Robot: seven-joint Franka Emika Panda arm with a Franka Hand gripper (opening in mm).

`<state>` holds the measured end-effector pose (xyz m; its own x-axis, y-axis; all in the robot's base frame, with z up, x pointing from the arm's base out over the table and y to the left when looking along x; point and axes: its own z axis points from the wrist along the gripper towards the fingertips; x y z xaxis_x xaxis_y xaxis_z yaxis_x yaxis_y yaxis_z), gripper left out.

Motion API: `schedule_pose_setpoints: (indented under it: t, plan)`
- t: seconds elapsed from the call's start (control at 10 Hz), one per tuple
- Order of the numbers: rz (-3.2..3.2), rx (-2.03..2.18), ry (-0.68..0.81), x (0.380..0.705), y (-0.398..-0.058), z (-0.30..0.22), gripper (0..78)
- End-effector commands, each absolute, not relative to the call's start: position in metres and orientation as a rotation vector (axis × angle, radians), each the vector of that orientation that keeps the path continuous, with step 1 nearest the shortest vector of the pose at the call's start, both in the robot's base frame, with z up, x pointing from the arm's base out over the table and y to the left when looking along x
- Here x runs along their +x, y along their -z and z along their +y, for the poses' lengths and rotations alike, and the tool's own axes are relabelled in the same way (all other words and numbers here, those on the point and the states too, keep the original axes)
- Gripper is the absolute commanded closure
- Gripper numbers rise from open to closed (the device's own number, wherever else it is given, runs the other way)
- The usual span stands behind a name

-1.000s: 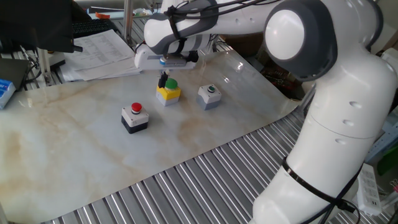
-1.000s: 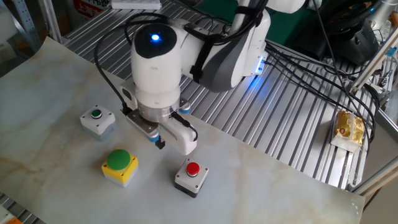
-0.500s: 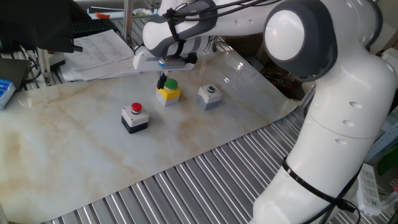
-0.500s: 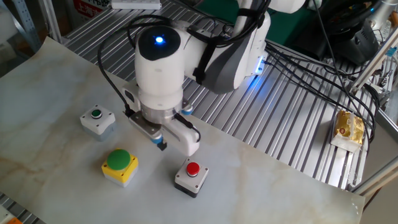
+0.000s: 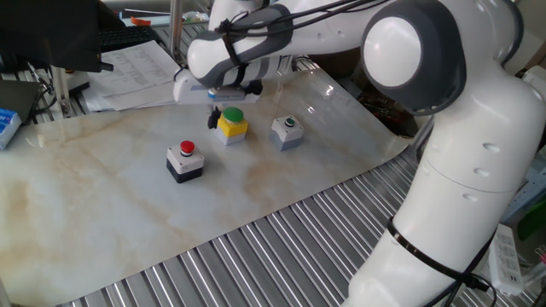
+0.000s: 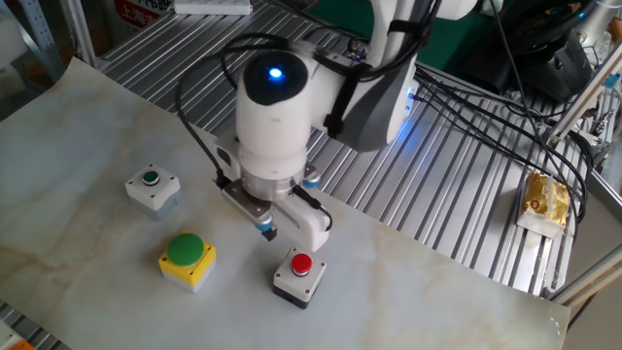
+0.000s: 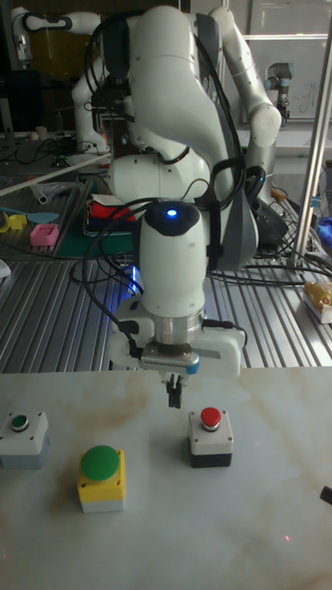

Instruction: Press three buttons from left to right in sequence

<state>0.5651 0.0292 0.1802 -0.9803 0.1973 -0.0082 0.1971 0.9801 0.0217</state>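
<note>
Three button boxes stand on the marble tabletop. The red button on the white-topped black box (image 5: 184, 160) (image 6: 296, 276) (image 7: 211, 435) is leftmost in one fixed view. The green button on the yellow box (image 5: 232, 124) (image 6: 188, 259) (image 7: 101, 475) is in the middle. The small dark-green button on the grey box (image 5: 288, 131) (image 6: 153, 188) (image 7: 22, 437) is rightmost. My gripper (image 5: 213, 121) (image 6: 269, 233) (image 7: 172, 398) points down, fingers shut and holding nothing. It hovers between the yellow box and the red-button box, behind them, touching neither.
Stacked papers (image 5: 128, 68) lie at the back of the table. A ribbed metal surface (image 5: 281, 247) borders the marble top at its front edge. Cables and a yellow packet (image 6: 544, 199) lie off the table on the metal slats.
The gripper has moved away from the yellow box and toward the red-button box. The three boxes have stayed where they were.
</note>
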Motion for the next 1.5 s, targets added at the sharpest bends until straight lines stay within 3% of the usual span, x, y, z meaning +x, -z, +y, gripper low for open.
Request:
schedule_pose_setpoints:
  t: [0.1, 1.5]
  plan:
    - [3.100, 0.340, -0.043, 0.559, -0.175, 0.038, 76.4]
    - [3.078, 0.427, -0.065, 0.560, -0.168, 0.079, 76.4]
